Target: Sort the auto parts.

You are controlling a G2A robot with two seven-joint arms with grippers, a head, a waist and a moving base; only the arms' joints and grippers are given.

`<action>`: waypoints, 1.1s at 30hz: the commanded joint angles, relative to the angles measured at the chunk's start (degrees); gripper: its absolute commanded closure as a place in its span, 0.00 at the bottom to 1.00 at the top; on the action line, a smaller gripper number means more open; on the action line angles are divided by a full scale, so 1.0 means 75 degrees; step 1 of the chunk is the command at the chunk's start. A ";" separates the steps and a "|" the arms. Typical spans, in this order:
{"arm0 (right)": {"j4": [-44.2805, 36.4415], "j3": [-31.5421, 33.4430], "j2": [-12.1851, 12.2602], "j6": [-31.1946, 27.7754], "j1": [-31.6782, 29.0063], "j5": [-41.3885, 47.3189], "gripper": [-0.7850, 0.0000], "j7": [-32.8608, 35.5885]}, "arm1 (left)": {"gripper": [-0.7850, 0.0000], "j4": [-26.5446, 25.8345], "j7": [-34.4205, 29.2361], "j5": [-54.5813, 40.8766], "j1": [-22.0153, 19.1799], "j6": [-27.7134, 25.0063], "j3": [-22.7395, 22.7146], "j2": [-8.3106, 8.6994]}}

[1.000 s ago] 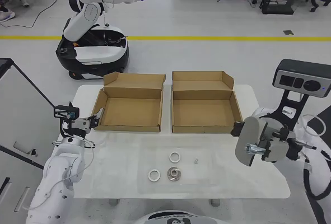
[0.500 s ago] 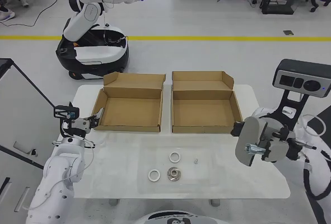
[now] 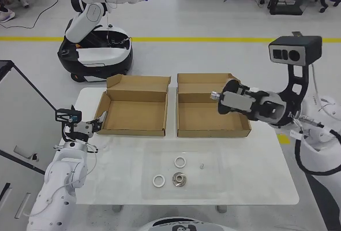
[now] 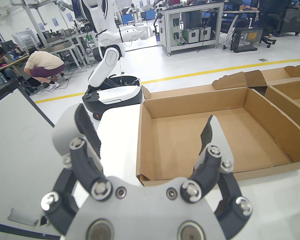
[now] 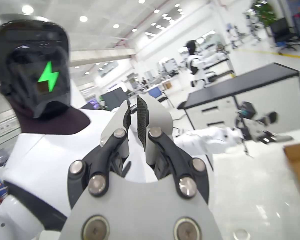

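Note:
My right gripper (image 3: 215,96) hangs over the far part of the right cardboard box (image 3: 187,118), shut on a small threaded bolt (image 5: 132,108) that sticks out between its fingers (image 5: 141,116). My left gripper (image 3: 98,122) stands open with nothing in it at the table's left edge, beside the left cardboard box (image 3: 135,114), whose bare floor (image 4: 190,141) lies just past my left gripper (image 4: 145,118). On the table's front middle lie two white rings (image 3: 180,162) (image 3: 158,181), a round metal part (image 3: 179,180) and a tiny screw (image 3: 201,166).
Both boxes stand side by side at the back of the white table (image 3: 251,179), flaps open. A grey cabinet (image 3: 8,115) stands left of the table. Another white robot (image 3: 95,49) is parked on the floor behind it.
My right arm has swung from the table's right side up and over the right box, carrying the bolt. The left arm and the loose parts have not moved.

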 commanded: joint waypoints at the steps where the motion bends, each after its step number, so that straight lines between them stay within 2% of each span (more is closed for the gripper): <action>1: 0.0154 0.0214 0.0051 0.0860 0.0101 -0.0665 1.00 0.0189 | 0.00 0.0000 0.0000 0.0000 0.0000 0.0000 0.0000 0.0000; 5: 0.0323 0.0314 0.0116 0.2325 0.0395 -0.1769 1.00 0.0580 | 0.00 0.0000 0.0000 0.0000 0.0000 0.0000 0.0000 0.0000; 7: 0.0550 0.0194 0.0108 0.3008 0.0599 -0.1928 1.00 0.0676 | 0.00 0.0000 0.0000 0.0000 0.0000 0.0000 0.0000 0.0000; 8: 0.0616 0.0106 0.0124 0.3274 0.0793 -0.2512 1.00 0.0861 | 0.00 0.0000 0.0000 0.0000 0.0000 0.0000 0.0000 0.0000; 13: 0.1225 -0.0698 0.0031 0.4114 0.1714 -0.3497 1.00 0.1495 | 0.00 0.0000 0.0000 0.0000 0.0000 0.0000 0.0000 0.0000; 17: 0.1926 -0.1487 -0.0111 0.4256 0.2560 -0.4324 1.00 0.2003 | 0.00 0.0000 0.0000 0.0000 0.0000 0.0000 0.0000 0.0000; 24: 0.3192 -0.2891 -0.0530 0.4151 0.3824 -0.4928 1.00 0.2495 | 0.00 0.0000 0.0000 0.0000 0.0000 0.0000 0.0000 0.0000; 33: 0.4665 -0.4423 -0.1121 0.3946 0.4832 -0.5769 1.00 0.2904 | 0.00 0.0000 0.0000 0.0000 0.0000 0.0000 0.0000 0.0000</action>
